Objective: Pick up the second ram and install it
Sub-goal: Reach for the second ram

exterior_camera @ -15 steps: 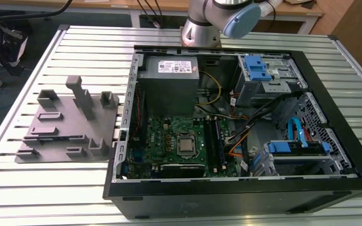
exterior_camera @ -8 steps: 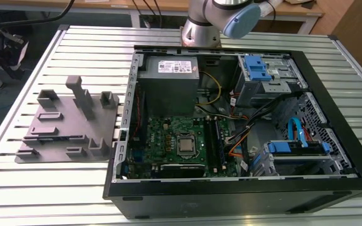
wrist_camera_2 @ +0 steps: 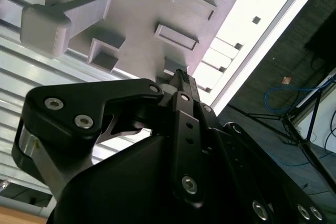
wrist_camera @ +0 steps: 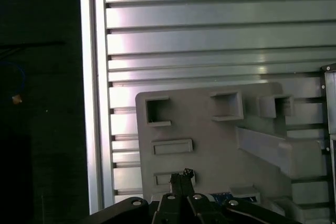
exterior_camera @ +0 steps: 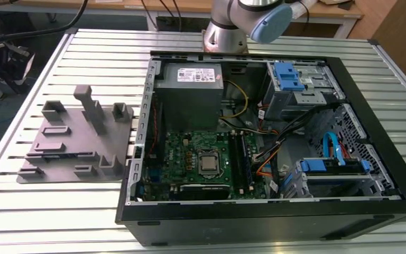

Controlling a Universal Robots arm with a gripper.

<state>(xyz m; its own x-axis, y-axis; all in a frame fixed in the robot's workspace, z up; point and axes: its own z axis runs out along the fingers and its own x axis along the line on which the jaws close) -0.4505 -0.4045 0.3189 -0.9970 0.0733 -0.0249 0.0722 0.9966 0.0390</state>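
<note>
The gripper (wrist_camera: 181, 174) fills the near edge of both wrist views, its black links and bolts blocking much of what lies beneath. Its two slim fingers stand pressed together at the tips, closed with nothing between them. They hang over the grey holder plate (wrist_camera: 210, 156), in line with a shallow rectangular pocket, but they do not touch it.

Just beside the fingers, the second ram (wrist_camera: 227, 198) lies on the holder plate. It shows as a short dark strip with a blue patch, and the rest is hidden behind the gripper's body. It is not gripped.

Further out, the plate carries raised blocks, open pockets and one tall ridge (wrist_camera: 278, 150). It rests on the slatted aluminium table (wrist_camera: 210, 40).

In the exterior view the plate sits at that view's left, just beside the open computer case (exterior_camera: 259, 217). Inside the case lie the green motherboard (exterior_camera: 182, 148) with its processor (exterior_camera: 209, 164), a grey power supply (exterior_camera: 188, 79) and a blue drive bracket (exterior_camera: 285, 76). Cables cross the bay and hide parts of it.

Beyond the case stands the arm (exterior_camera: 249, 21), cut off by the frame.
</note>
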